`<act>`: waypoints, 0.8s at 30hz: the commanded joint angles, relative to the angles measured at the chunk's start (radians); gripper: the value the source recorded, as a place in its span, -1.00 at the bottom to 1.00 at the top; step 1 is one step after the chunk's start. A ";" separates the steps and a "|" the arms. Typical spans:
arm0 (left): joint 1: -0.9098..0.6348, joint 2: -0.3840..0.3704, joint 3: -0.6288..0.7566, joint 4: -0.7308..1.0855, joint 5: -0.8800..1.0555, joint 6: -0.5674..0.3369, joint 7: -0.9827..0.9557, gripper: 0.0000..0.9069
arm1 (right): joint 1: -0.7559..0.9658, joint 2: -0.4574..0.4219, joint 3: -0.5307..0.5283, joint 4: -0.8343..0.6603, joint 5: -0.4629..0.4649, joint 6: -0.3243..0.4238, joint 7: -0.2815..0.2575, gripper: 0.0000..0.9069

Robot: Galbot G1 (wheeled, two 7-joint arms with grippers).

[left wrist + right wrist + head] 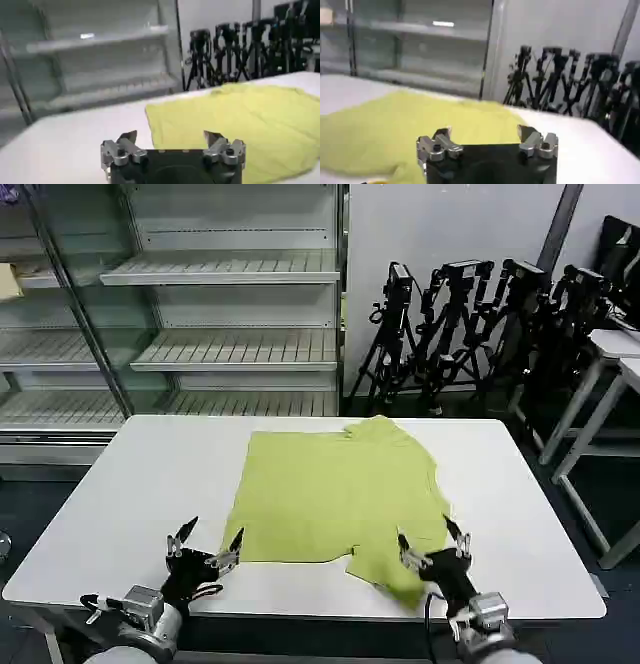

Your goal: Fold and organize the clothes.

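The clothes are one lime yellow-green T-shirt [335, 494] lying spread on the white table [130, 484], plain side up, with its collar end at the right and one sleeve flap at the near right. My left gripper [208, 546] hovers open just off the shirt's near left corner. My right gripper [432, 539] is open above the near right sleeve. In the left wrist view the shirt [235, 125] lies ahead of the open left gripper [170, 134]. In the right wrist view the shirt [395, 130] spreads before the open right gripper [484, 131].
Empty metal shelving [230, 314] stands behind the table. Several black tripods [470, 324] crowd the back right. Another white table [610, 374] stands at the right edge. Bare tabletop lies on both sides of the shirt.
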 commanded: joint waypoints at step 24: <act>-0.053 -0.002 0.016 0.119 -0.132 0.105 -0.103 -0.98 | -0.073 0.011 -0.064 0.013 0.106 -0.133 0.108 -1.00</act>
